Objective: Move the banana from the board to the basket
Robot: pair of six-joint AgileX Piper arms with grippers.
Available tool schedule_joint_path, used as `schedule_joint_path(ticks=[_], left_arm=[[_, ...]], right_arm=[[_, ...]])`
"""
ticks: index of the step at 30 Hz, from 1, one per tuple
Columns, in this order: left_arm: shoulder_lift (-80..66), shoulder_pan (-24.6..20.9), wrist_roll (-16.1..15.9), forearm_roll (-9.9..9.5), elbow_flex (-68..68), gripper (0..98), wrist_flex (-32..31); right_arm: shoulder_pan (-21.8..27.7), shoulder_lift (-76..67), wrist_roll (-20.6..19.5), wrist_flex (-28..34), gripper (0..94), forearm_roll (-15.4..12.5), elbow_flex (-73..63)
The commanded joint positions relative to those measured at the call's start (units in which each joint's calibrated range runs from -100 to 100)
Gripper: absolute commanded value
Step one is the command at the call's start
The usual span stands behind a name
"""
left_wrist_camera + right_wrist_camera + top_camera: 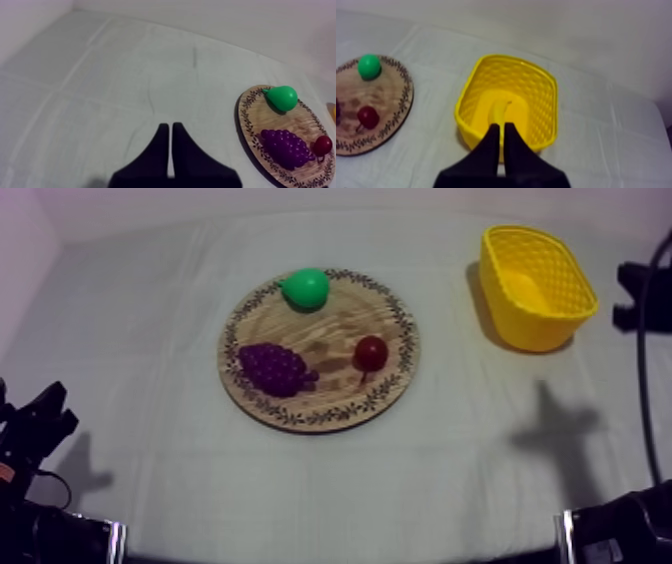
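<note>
right gripper (501, 128) was pinched shut on nothing, hanging high up, to the right of the yellow basket (538, 92) and clear of it, and the banana (499, 111) lay inside on the basket floor. left gripper (169, 128) was closed and empty too, above the bare bench (100, 75) beside the wooden board (335, 318), which carried the pear (306, 287), grapes (274, 368) and small red fruit (371, 351)

green pear (306, 287), purple grapes (274, 368), small red fruit (371, 352), wood-grain board (330, 328) w/ dark leafy rim, yellow lattice basket (560, 278) + yellow banana (498, 111)
</note>
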Motion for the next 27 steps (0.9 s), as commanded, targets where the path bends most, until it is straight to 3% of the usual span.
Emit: schedule_joint_path(ticks=[1,8,12,18,27], left_arm=[[0.0,0.0,0.0,0.0,0.0,0.0,0.0],[0.0,0.0,0.0,0.0,0.0,0.0,0.0],[0.0,0.0,0.0,0.0,0.0,0.0,0.0],[0.0,0.0,0.0,0.0,0.0,0.0,0.0],[0.0,0.0,0.0,0.0,0.0,0.0,0.0]], right_arm=[[0.0,-9.9,0.9,-0.6,0.6,-0.3,11.9],[0.6,-22.5,-1.7,-3.0,0.5,1.5,25.2],[1.4,-28.1,-4.0,-1.1,0.4,1.7,27.8],[1.9,-31.6,-3.1,5.3,0.3,-0.5,28.6],[2.0,-32.1,-1.8,6.9,0.3,-1.0,28.7]])
